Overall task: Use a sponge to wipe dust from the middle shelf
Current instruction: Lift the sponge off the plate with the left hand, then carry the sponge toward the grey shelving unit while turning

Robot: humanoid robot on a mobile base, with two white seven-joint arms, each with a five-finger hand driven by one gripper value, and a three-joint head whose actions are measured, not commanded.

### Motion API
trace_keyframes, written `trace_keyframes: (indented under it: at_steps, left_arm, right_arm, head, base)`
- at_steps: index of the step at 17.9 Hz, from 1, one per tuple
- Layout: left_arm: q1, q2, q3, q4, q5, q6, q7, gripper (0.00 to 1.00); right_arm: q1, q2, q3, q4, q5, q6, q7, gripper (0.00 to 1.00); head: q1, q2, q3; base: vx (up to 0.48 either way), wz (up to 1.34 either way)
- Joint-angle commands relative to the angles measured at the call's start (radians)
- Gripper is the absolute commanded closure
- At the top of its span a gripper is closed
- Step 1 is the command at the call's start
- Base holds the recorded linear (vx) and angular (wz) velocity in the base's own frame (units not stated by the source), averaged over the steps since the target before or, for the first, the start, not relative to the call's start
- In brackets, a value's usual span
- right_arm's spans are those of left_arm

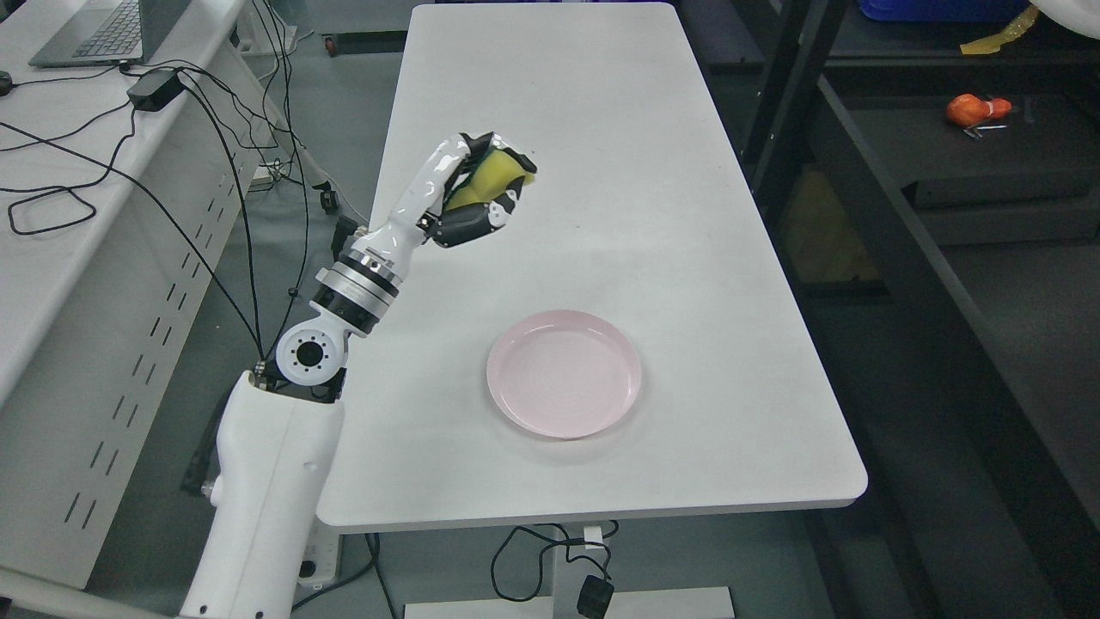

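Left hand clamped around the yellow foam sponge, I note, above the long white rectangular table, which carries a round pink plate, with dark metal shelving alongside to the right.

The yellow sponge is sitting squeezed inside the left hand, hanging above the desk, well beyond the pink plate.
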Motion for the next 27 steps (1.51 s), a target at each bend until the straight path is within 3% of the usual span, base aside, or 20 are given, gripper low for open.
trace_keyframes:
  at_steps: [1, 5, 18, 27]
  left_arm:
    - [0.177, 0.012, 0.15, -0.092, 0.245, 0.027, 0.1, 0.97]
    - [0.282, 0.012, 0.157, -0.195, 0.294, 0.03, 0.1, 0.98]
    - [0.29, 0.012, 0.147, -0.215, 0.294, 0.036, 0.098, 0.98]
    - [0.291, 0.012, 0.048, -0.215, 0.294, 0.036, 0.1, 0.98]
  right_arm:
    - [0.0, -0.017, 0.0, -0.017, 0.0, 0.0, -0.002, 0.0]
    - [0.0, -0.017, 0.0, -0.017, 0.0, 0.0, -0.002, 0.0]
    - [0.0, -0.017, 0.001, -0.017, 0.0, 0.0, -0.002, 0.0]
    - [0.0, -0.017, 0.0, -0.017, 0.0, 0.0, -0.002, 0.0]
  head:
    - [0.0, 0.0, 0.0]
    - [0.0, 0.0, 0.0]
    - [0.0, 0.0, 0.0]
    - [0.0, 0.0, 0.0]
  base:
    - [0.0, 0.0]
    - [-0.022, 0.0]
    - [-0.138, -0.28]
    - [-0.274, -0.58]
